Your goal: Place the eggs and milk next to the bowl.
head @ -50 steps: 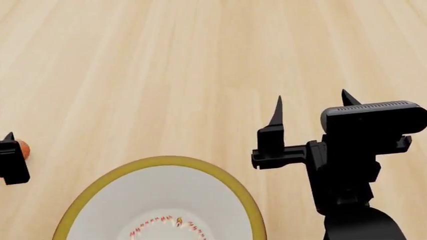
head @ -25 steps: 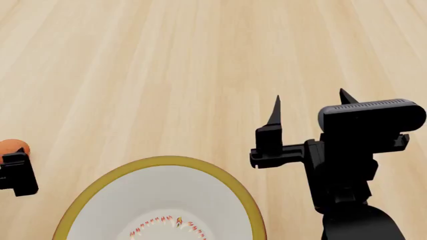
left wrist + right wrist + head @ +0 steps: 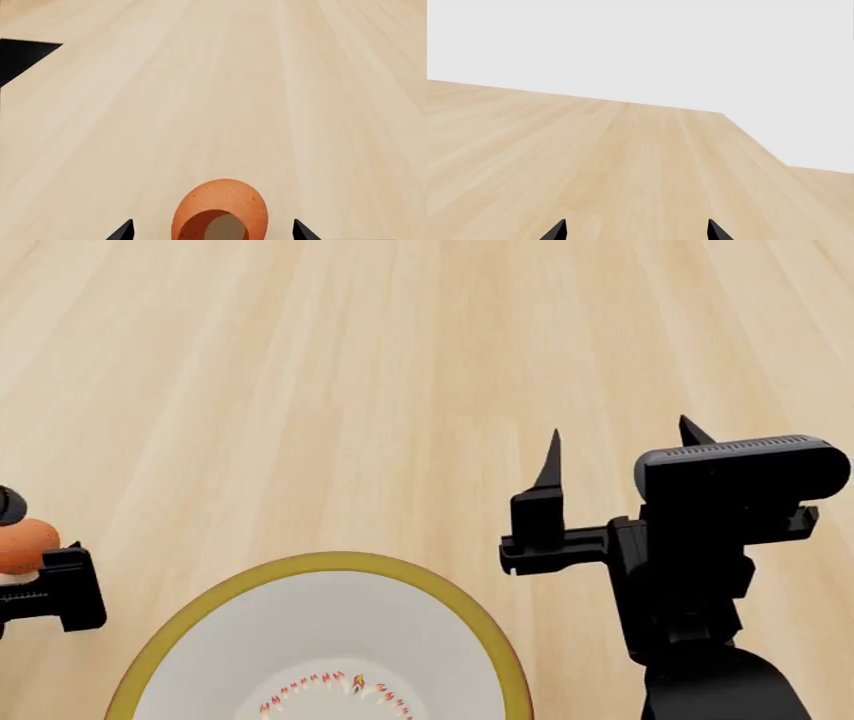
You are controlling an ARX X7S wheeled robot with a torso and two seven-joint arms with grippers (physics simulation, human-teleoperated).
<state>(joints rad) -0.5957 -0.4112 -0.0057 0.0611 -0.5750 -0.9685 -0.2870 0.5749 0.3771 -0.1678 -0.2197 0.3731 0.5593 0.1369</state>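
The orange-brown egg [image 3: 220, 210] is seen between the two spread fingertips of the left gripper [image 3: 212, 231], with a gap on each side, so it is not squeezed. The bowl [image 3: 470, 625] is seen just beside this gripper, toward the right gripper [image 3: 618, 462]. The right gripper is held wide open above the wooden table [image 3: 400, 380], with nothing in it.

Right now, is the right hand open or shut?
Open: the right hand shows two fingertips wide apart, with only bare wooden table between them.
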